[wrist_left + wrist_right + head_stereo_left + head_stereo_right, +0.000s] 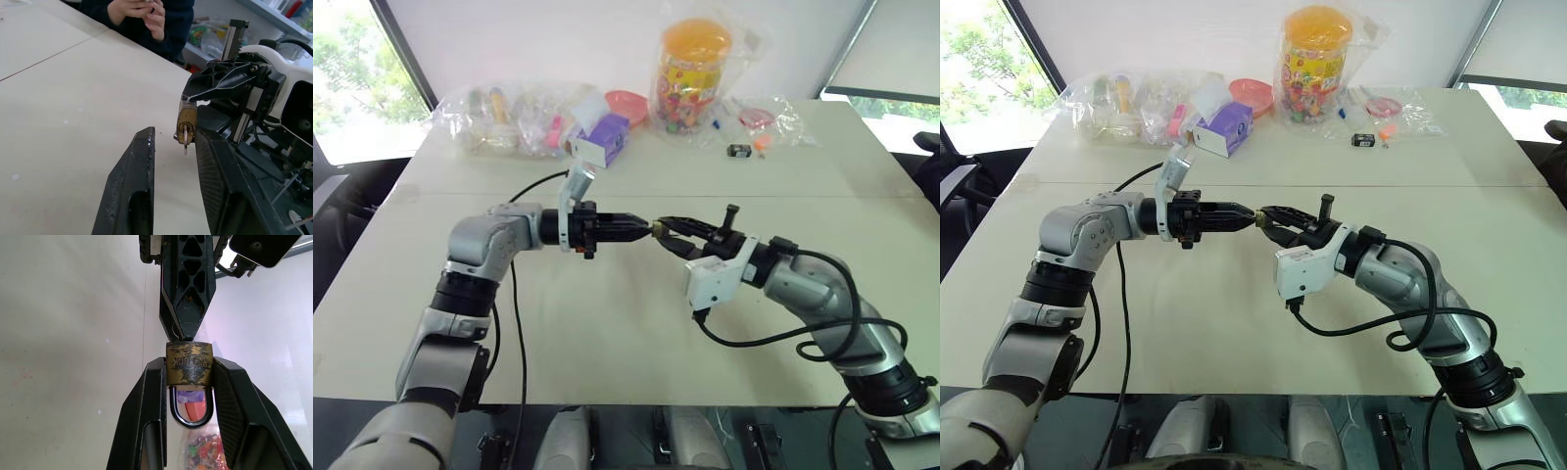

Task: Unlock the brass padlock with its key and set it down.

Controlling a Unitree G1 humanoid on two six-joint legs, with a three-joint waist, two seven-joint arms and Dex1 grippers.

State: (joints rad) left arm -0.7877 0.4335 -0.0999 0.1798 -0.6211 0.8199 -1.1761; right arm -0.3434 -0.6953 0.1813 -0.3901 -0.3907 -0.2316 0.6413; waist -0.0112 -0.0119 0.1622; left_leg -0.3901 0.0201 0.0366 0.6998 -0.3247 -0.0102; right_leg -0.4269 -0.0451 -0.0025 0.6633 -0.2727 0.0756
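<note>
The brass padlock (pixel 189 363) hangs in the air over the middle of the table (pixel 607 323). My right gripper (pixel 663 227) is shut on its body, and the silvery shackle (pixel 191 413) points back between that gripper's fingers. A small silvery key (pixel 185 142) sticks out of the padlock's base. My left gripper (pixel 646 228) points at it from the opposite side, tip to tip with the right one. Its fingers stand apart on either side of the key, so it is open. The key lies close against one finger (pixel 215 166), with a clear gap to the other.
Along the table's far edge lie clear plastic bags (pixel 509 117) of small items, a purple and white box (pixel 602 140), a jar with an orange lid (pixel 693 73) and a small black item (pixel 738 151). A person's hands (pixel 139 12) are beyond the table's edge.
</note>
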